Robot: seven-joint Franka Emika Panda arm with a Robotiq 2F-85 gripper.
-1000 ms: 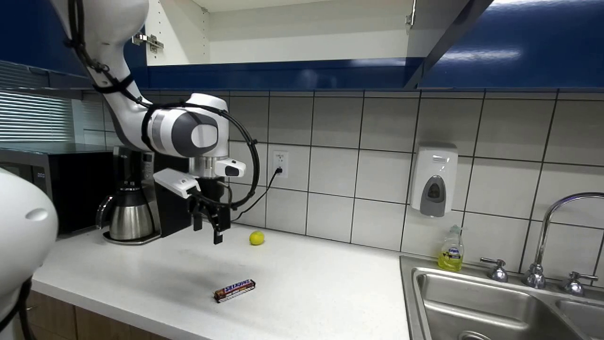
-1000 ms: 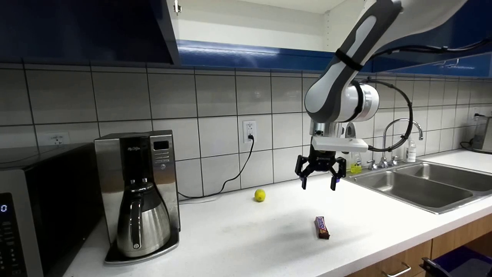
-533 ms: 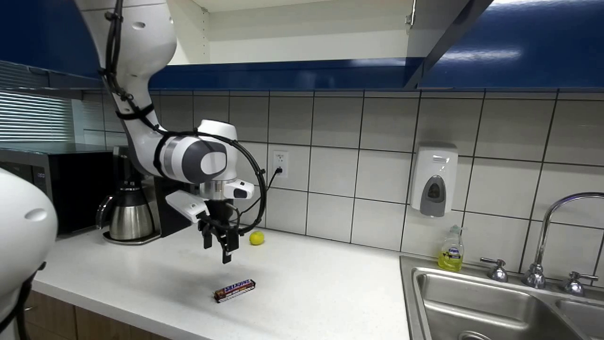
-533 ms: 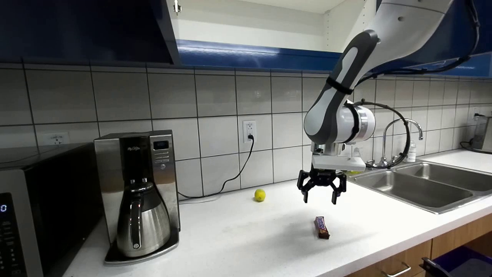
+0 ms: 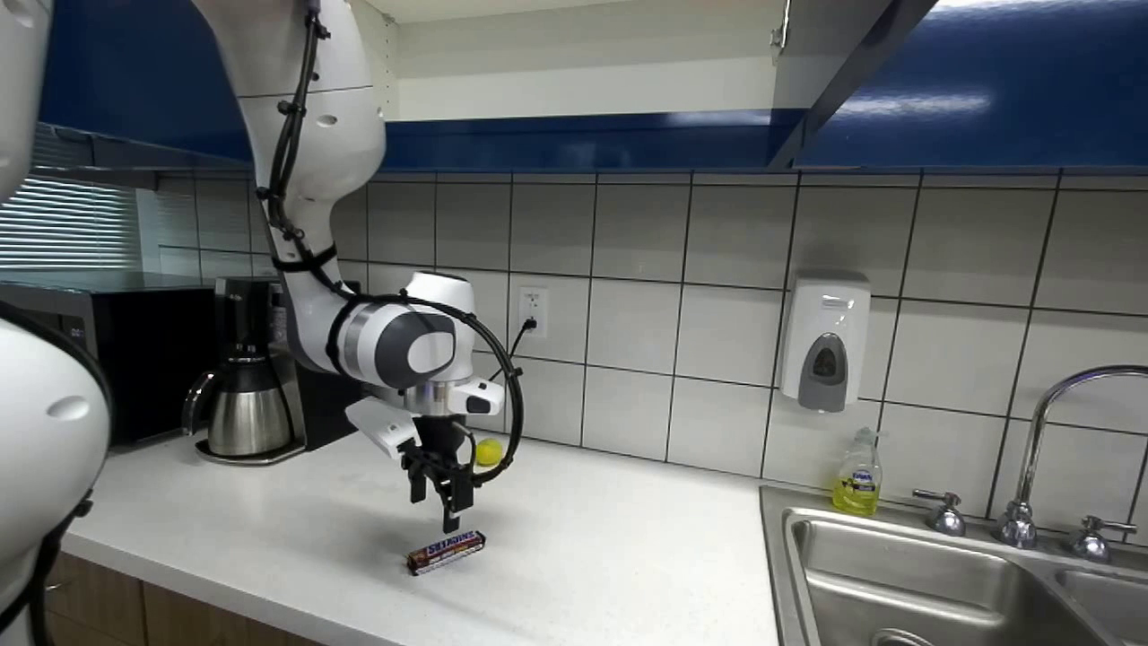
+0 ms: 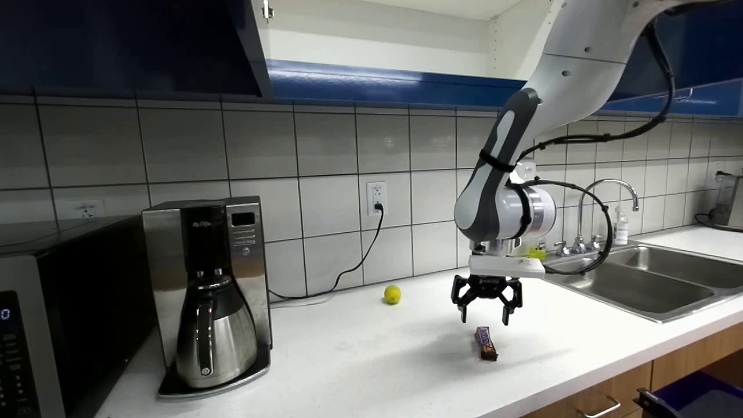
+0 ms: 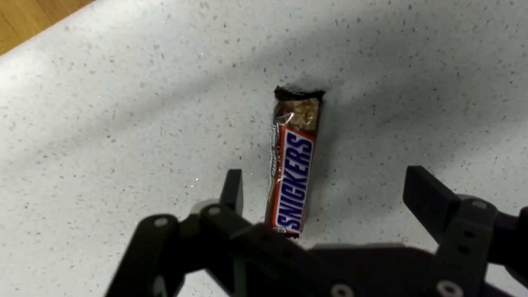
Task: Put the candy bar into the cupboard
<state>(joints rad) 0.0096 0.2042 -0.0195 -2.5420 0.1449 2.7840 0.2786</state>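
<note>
The candy bar is a brownish-red Snickers lying flat on the white counter; it shows in both exterior views [image 5: 446, 552] [image 6: 486, 343] and in the wrist view [image 7: 292, 173]. My gripper [image 5: 435, 510] is open and empty, pointing down above the bar; it also shows in an exterior view [image 6: 484, 318]. In the wrist view the jaws [image 7: 324, 177] stand wide apart, with the bar between them, nearer the left finger; the bar's lower end meets the gripper's outline. The cupboard, with its dark blue bottom edge [image 5: 574, 144] [image 6: 377, 81] and white interior, hangs open overhead.
A yellow ball [image 5: 489, 451] [image 6: 392, 294] lies near the tiled wall. A coffee maker [image 6: 244, 278] and a black microwave [image 6: 87, 290] stand at one end of the counter. A steel sink [image 5: 778, 574] is at the other end. A cupboard door [image 5: 969, 90] stands open.
My arm has lowered steadily over the last second, bringing the open gripper down close above the candy bar. The candy bar, ball and cupboard have not moved.
</note>
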